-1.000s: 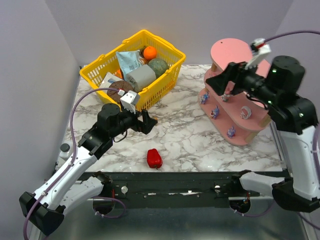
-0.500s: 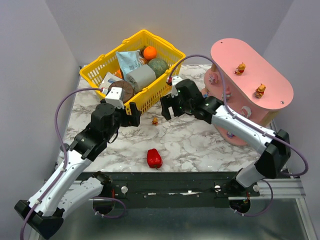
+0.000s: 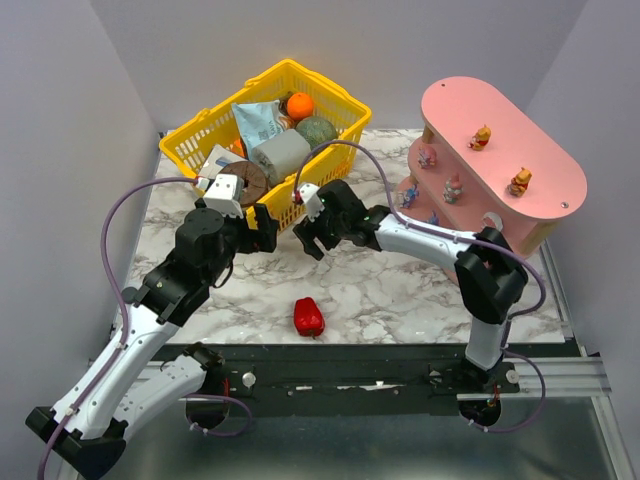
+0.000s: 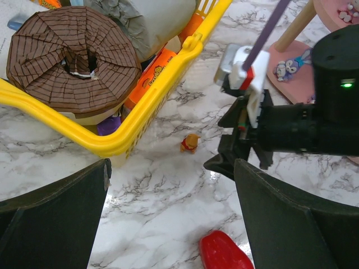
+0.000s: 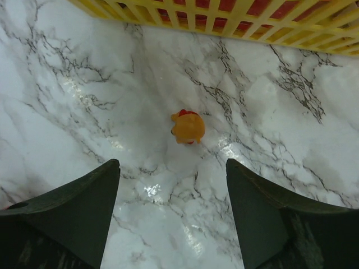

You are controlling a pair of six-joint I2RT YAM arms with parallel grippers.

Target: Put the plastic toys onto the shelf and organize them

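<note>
A small orange figurine [image 5: 188, 126] lies on the marble just in front of the yellow basket; it also shows in the left wrist view [image 4: 190, 143]. My right gripper [image 5: 173, 168] is open and hovers low over it, the figurine just ahead of the fingertips. In the top view the right gripper [image 3: 310, 240] hides the figurine. My left gripper [image 3: 268, 231] is open and empty beside the basket's front corner. The pink shelf [image 3: 545, 165] stands at the right. Two orange figurines [image 3: 481, 137] stand on its top board, and several pink and purple ones [image 3: 453, 188] on the lower boards.
The yellow basket [image 3: 215, 120] with groceries stands at the back left; its rim is close to both grippers [image 4: 140, 126]. A glossy red pepper [image 3: 308, 317] lies near the front edge. The right arm's link [image 3: 430, 235] stretches across from the shelf side.
My right arm has swung from the shelf to the left and come down over the orange figurine by the basket. My left arm has shifted slightly back and to the left.
</note>
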